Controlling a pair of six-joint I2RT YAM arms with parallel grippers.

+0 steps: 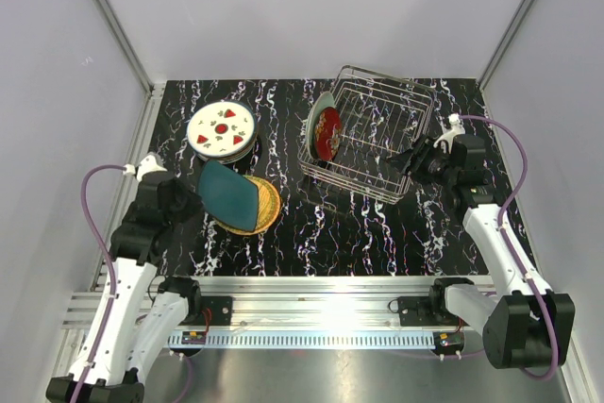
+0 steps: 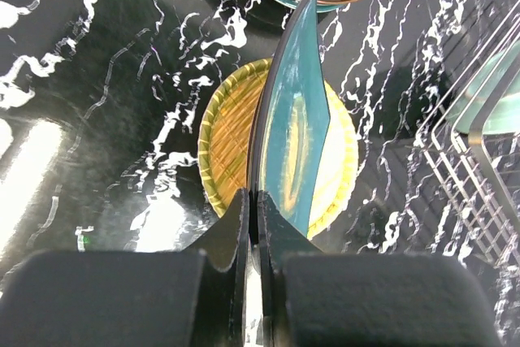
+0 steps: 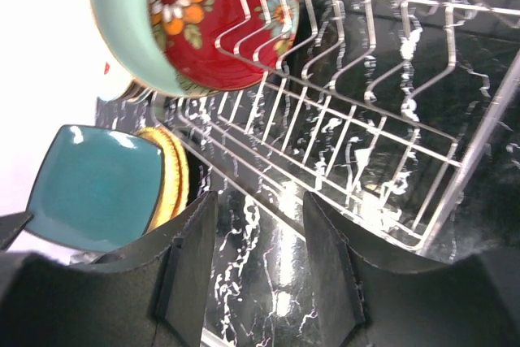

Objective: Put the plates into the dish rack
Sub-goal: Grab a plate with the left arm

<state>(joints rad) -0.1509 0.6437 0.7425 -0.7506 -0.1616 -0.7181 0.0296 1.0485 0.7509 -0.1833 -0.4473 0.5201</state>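
Left gripper (image 2: 253,201) is pinching the dark teal plate (image 2: 296,119) by its rim, held on edge above the orange-tan plate (image 2: 223,144) toward the counter's left edge. Right gripper (image 3: 258,205) hangs with fingers spread beside the dish rack (image 1: 377,129) near the far edge (red plate (image 1: 327,133) and mint-green plate (image 3: 122,22) stand in its left end).

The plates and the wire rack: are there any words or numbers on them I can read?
None. The white round strawberry plate, the red flowered plate, the dark teal plate and the silver wire dish rack show only pictures or plain colour, no writing.
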